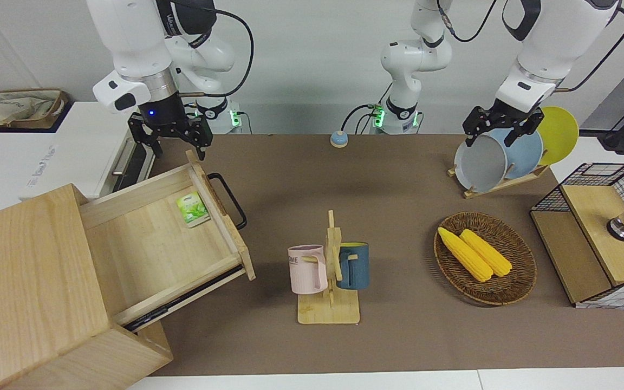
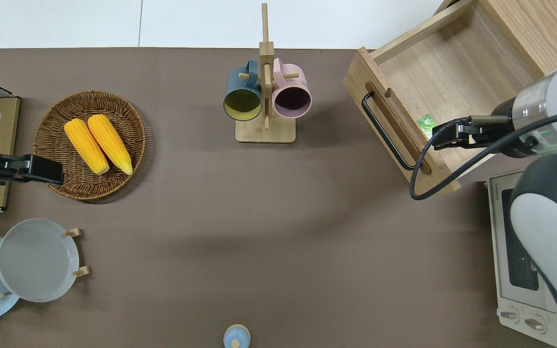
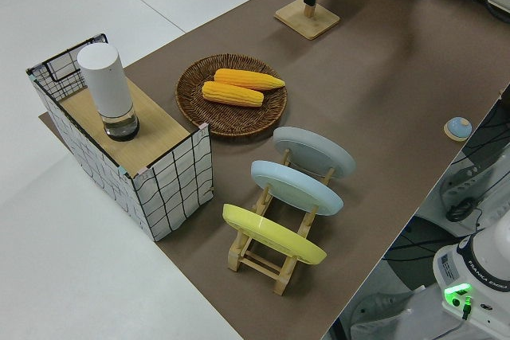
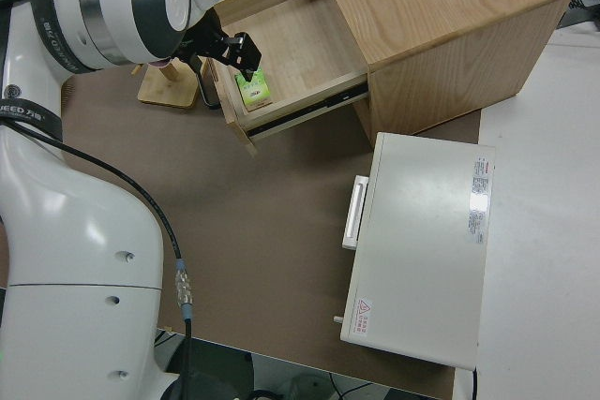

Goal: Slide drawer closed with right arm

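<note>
Nearest the front camera, the light-wood cabinet (image 1: 36, 292) sits at the right arm's end of the table, and the drawer (image 1: 166, 238) stands pulled well out of it toward the middle of the table, with a small green packet (image 1: 193, 209) lying inside. Its front panel carries the black bar handle (image 1: 229, 199), whose long axis runs along that panel, crosswise to the way the drawer slides.

From overhead, the right gripper (image 2: 445, 134) hangs over the drawer's interior, just inside the front panel and over the packet, fingers spread wide and holding nothing. So the handle lies on the outer face, away from the cabinet. My reading: to push the drawer shut, the gripper must first cross over the panel and come down on the handle side, then press toward the cabinet along the slide. The right arm is plainly the nearer 1; the left arm is parked.
</note>
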You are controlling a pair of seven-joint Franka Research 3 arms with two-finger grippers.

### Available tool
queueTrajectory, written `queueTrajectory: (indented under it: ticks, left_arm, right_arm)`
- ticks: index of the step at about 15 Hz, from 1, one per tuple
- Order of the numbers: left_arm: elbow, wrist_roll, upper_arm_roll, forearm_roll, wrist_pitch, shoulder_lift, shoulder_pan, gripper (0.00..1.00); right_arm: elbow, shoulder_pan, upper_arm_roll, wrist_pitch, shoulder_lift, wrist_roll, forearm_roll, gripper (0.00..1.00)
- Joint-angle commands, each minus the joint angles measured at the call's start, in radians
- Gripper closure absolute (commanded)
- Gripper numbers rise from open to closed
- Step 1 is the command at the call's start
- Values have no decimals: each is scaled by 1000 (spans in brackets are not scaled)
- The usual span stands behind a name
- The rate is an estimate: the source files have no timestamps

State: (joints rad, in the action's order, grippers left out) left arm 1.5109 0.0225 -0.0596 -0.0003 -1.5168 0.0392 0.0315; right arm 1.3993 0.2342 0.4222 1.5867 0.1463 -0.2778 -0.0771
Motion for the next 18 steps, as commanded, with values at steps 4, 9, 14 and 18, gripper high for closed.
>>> queueTrajectory:
  ticks: [4, 9, 14, 18]
  left_arm:
    - [-24, 10, -6, 17, 20, 11, 4, 7]
    - [-26, 10, -6, 17, 20, 11, 4, 7]
    - [-26, 10, -6, 17, 20, 11, 4, 5]
    - [-24, 10, -6, 17, 20, 11, 4, 7]
  right_arm:
    - [10, 16, 12, 10, -8, 29, 20, 11]
    - [9, 17, 12, 9, -7, 31, 19, 17]
    - [9, 19, 12, 7, -7, 49, 19, 588]
    - [9, 19, 13, 6, -7, 63, 17, 1000]
